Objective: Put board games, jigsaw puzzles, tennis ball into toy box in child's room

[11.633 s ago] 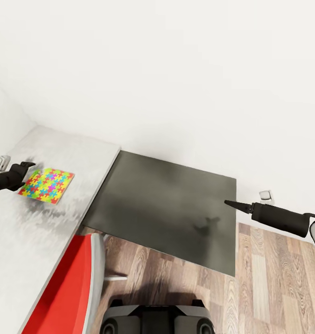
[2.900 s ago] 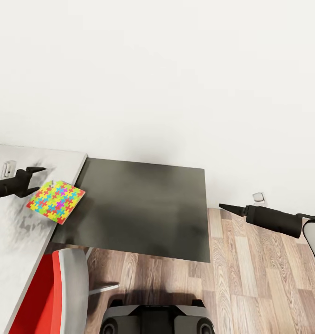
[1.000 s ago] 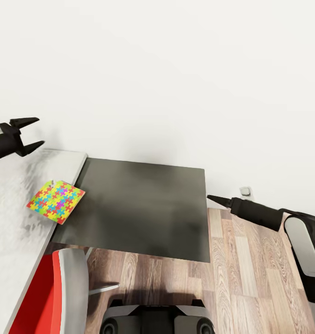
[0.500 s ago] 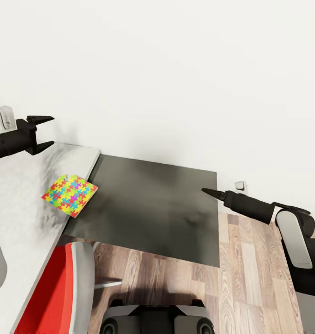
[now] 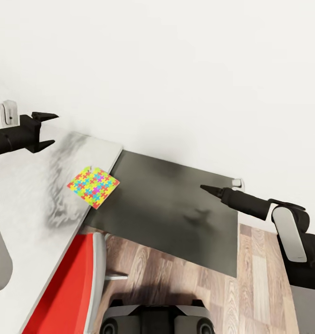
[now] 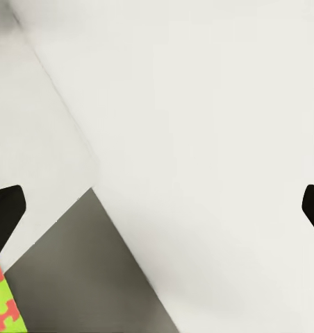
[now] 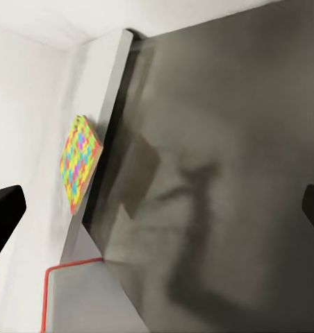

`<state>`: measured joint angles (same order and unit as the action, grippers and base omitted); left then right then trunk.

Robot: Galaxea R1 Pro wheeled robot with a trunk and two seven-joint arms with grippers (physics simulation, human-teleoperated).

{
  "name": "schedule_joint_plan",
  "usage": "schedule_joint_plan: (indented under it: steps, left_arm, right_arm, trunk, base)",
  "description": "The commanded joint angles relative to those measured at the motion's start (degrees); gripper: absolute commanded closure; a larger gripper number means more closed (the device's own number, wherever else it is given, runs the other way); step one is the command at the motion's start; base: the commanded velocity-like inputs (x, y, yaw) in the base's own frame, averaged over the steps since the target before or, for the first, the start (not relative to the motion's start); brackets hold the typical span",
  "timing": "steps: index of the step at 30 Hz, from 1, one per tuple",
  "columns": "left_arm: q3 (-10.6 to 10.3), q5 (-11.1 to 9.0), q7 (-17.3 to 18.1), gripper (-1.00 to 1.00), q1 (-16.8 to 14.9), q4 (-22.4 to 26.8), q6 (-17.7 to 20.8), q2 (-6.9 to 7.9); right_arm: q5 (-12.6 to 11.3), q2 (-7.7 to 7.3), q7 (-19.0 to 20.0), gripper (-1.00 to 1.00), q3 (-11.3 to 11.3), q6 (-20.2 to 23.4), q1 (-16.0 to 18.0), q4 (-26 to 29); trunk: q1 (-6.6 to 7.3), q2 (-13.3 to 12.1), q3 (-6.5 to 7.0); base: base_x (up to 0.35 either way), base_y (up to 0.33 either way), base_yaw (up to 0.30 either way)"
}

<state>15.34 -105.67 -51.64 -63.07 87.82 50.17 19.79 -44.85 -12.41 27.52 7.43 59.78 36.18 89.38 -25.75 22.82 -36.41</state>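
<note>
- The flat, square jigsaw puzzle printed in bright multicoloured pieces [image 5: 93,187] lies on the pale grey marbled table [image 5: 32,195], right at the table's edge, with one corner poking out over the dark grey furniture top beside it.
- The black left gripper [image 5: 46,130] hangs above the table near the white wall, its two fingers spread apart and holding nothing; in the left wrist view a corner of the puzzle peeps in beside one finger.
- From those fingers the puzzle lies lower down and nearer the robot, towards the table's edge. The left arm is clearly the nearer one.
- The black right gripper [image 5: 208,189] is out over the dark furniture top, well apart from the puzzle. In the head view its fingers look drawn to a point, yet the right wrist view shows a finger tip at each side of the frame, so I cannot tell its state.
- The puzzle sits as a diamond to the robot, with no long axis. Its overhanging corner seems the easiest place to pinch.
- A red and grey chair [image 5: 69,287] stands close under the table.
</note>
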Motion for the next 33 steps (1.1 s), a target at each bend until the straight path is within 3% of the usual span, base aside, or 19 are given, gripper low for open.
schedule_joint_plan:
  steps: [1, 6, 21, 33]
  left_arm:
    - [-0.1, -1.1, -1.1, -1.0, -0.1, 0.4, -0.1, -0.16]
    - [-0.6, -2.7, -3.0, -1.0, -0.2, 1.7, -0.6, -0.54]
    - [-3.7, -3.8, -5.6, -1.0, -0.3, 3.8, -1.0, -1.11]
    - [-4.9, -4.0, -7.5, -1.0, -2.1, 4.1, -1.1, -3.13]
  right_arm:
    - [0.5, 0.04, 0.5, -1.0, 0.1, 0.2, 0.1, -0.4]
    - [0.5, 0.07, 0.5, -1.0, 0.1, 0.2, 0.5, -3.1]
    - [0.4, -0.46, 0.7, -1.0, 0.2, 0.2, 3.4, -14.2]
    - [-0.5, -0.72, 1.6, -1.0, 0.3, 0.2, 5.0, -18.7]
  trunk:
    - [-0.03, 0.1, -0.08]
    - [-0.03, 0.1, -0.08]
    - [-0.03, 0.1, -0.08]
    - [-0.03, 0.1, -0.08]
  base:
    - [0.0, 0.0, 0.28]
    - [0.0, 0.0, 0.282]
    - [0.0, 0.0, 0.276]
    - [0.0, 0.0, 0.091]
